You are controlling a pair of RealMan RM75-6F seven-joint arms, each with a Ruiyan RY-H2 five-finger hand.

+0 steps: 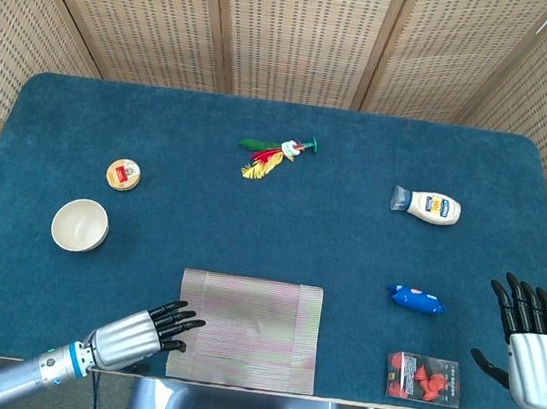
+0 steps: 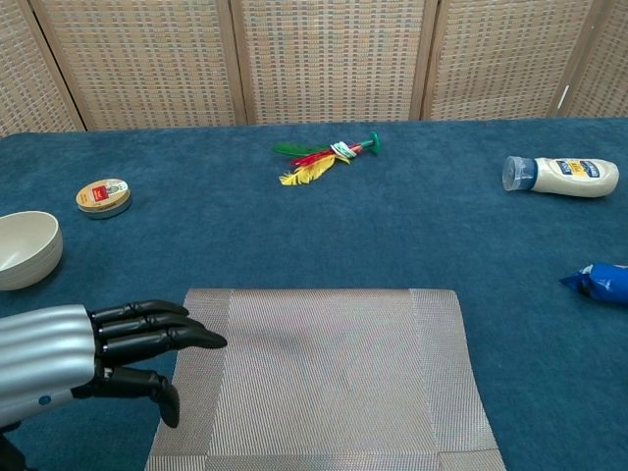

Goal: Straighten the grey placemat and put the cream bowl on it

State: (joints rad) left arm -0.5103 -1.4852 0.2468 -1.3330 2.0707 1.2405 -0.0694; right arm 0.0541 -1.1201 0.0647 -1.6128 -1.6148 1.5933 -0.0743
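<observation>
The grey placemat (image 1: 248, 329) (image 2: 324, 378) lies flat near the table's front edge, its sides about square with that edge. The cream bowl (image 1: 80, 225) (image 2: 27, 249) stands upright on the blue cloth to the left, well apart from the mat. My left hand (image 1: 139, 331) (image 2: 93, 349) hovers at the mat's front left corner, fingers stretched out and apart, their tips over the mat's left border, holding nothing. My right hand (image 1: 531, 344) is at the front right of the table, fingers spread, empty; it shows in the head view only.
A small round tin (image 1: 123, 175) (image 2: 103, 195) sits behind the bowl. A feathered toy (image 1: 276, 151) (image 2: 325, 157) lies at the back centre. A mayonnaise bottle (image 1: 427, 206) (image 2: 563, 176), a blue packet (image 1: 415, 300) (image 2: 599, 282) and a red-filled packet (image 1: 422, 377) are on the right.
</observation>
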